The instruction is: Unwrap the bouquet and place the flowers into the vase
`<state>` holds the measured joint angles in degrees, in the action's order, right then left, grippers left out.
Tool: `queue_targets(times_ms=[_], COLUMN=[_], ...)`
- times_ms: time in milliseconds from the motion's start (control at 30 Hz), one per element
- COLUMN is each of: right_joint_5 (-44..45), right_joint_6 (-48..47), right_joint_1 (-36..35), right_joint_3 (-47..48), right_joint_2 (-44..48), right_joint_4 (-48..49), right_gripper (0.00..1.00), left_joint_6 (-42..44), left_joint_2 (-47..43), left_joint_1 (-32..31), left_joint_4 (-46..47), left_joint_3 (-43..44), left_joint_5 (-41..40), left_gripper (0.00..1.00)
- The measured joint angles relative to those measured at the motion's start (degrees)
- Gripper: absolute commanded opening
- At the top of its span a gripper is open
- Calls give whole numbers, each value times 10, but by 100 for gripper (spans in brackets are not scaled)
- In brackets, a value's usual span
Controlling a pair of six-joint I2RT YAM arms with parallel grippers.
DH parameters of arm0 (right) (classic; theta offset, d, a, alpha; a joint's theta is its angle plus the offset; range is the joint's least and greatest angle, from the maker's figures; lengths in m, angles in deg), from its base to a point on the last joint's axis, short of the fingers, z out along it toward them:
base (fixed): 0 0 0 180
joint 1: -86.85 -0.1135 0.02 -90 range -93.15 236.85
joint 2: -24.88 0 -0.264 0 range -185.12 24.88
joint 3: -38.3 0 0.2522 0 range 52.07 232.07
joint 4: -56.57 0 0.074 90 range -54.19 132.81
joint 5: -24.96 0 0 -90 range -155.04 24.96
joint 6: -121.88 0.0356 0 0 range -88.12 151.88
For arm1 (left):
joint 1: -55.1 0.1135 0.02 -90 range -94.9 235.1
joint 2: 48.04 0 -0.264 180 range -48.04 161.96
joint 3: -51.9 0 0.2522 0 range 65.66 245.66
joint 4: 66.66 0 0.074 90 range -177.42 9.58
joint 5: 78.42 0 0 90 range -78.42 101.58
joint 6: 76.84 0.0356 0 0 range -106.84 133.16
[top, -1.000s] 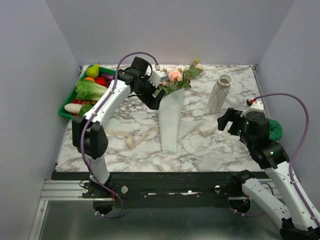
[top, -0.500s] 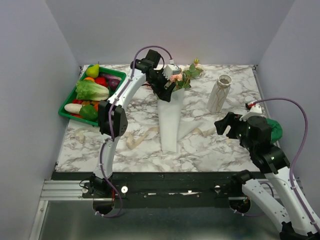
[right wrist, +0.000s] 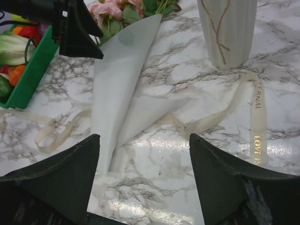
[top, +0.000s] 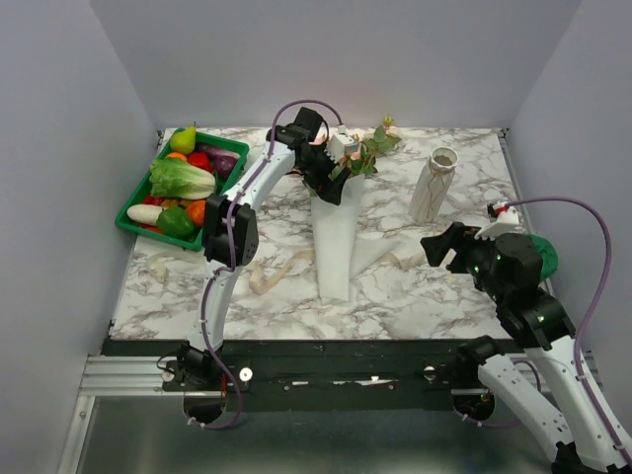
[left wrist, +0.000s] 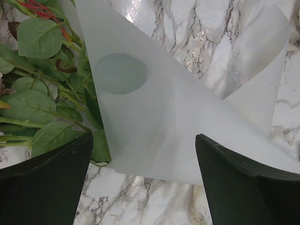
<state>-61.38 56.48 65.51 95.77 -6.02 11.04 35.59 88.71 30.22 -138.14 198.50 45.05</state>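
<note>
At the far left, a green plastic tray (top: 126, 219) of toy vegetables plays no part. Right of it, at the far middle of the white marbled table (top: 197, 286), the bouquet lies flat. It is a white paper cone (top: 336, 242) with its tip pointing near, and pink roses with green leaves (right wrist: 112, 8) spill from its far mouth. Its cream ribbon (right wrist: 255, 122) already lies loose across the table. The left gripper (left wrist: 143, 140) hangs over that mouth, its black fingers (left wrist: 47, 183) spread wide around the paper edge and leaves. Whether they touch is hard to tell, but nothing is gripped. To draw the flowers out cleanly, it should probably close on the stems, not the paper. The slim cream ribbed vase (top: 433, 186) stands upright at the far right. Nearer, the right gripper (right wrist: 144, 138) hovers wide open and empty, well clear of the cone.
</note>
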Motion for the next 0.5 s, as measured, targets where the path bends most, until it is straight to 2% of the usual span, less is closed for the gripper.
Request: queue_targets(times_ms=[233,500], right_joint_5=[-16,-24], right_joint_6=[0,0], right_joint_1=[0,0], right_joint_3=[0,0], right_joint_2=[0,1], right_joint_4=[10,20], right_gripper=[83,81], left_joint_6=[-2,-2], left_joint_2=[14,22], left_joint_1=[0,0], left_joint_4=[10,10], left_joint_3=[0,-5], left_joint_5=[0,0], left_gripper=[98,90])
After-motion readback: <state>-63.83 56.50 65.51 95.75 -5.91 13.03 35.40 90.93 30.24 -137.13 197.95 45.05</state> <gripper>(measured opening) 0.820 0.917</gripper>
